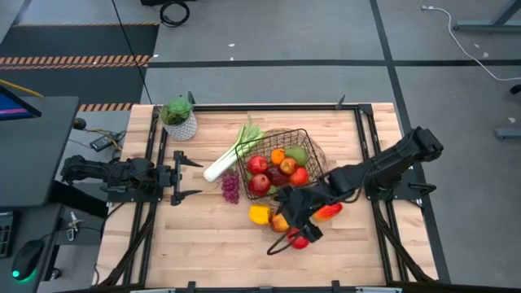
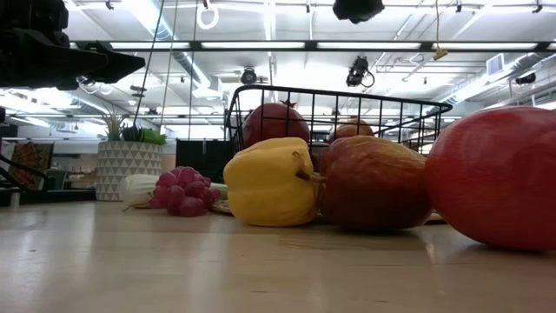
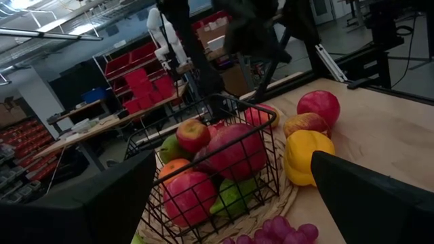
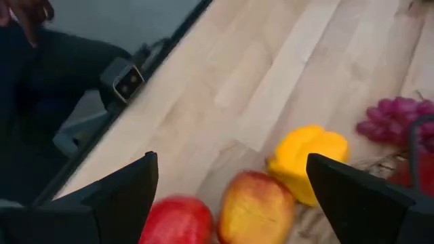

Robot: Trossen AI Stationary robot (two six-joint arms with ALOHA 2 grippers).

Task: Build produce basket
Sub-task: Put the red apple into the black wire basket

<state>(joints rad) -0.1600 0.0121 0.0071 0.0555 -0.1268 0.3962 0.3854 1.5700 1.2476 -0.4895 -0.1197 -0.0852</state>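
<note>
Counter (image 1: 195, 244): a pale wooden top that carries everything; its near half is mostly bare.
Basket (image 1: 313, 146): a dark wire one on a woven base, sitting right of the counter's centre and already holding apples, a pear and an orange.
Leek (image 1: 230, 155): lies against the basket's left side, outside it, leaves toward the back right.
Loose produce: the grapes (image 1: 231, 187) lie just left of the basket; the yellow pepper (image 1: 260, 214), a reddish-yellow apple (image 4: 254, 207) and a red apple (image 4: 178, 222) lie in front of it, bunched close together.
Right tool (image 1: 295, 218): hangs over that cluster with its fingers apart and nothing between them.
Left tool (image 1: 189, 179): waits at the counter's left edge, fingers spread wide, empty.
Risk: the fruits in front touch one another, so closing on one could nudge a neighbour and send it rolling toward the near edge; a round apple could also slip from a shallow grip.
Risk, second: the basket is nearly full, so a dropped piece may bounce off the heap.
Hidden: from above the right arm covers much of the cluster, and an orange-red piece under it cannot be identified.
</note>
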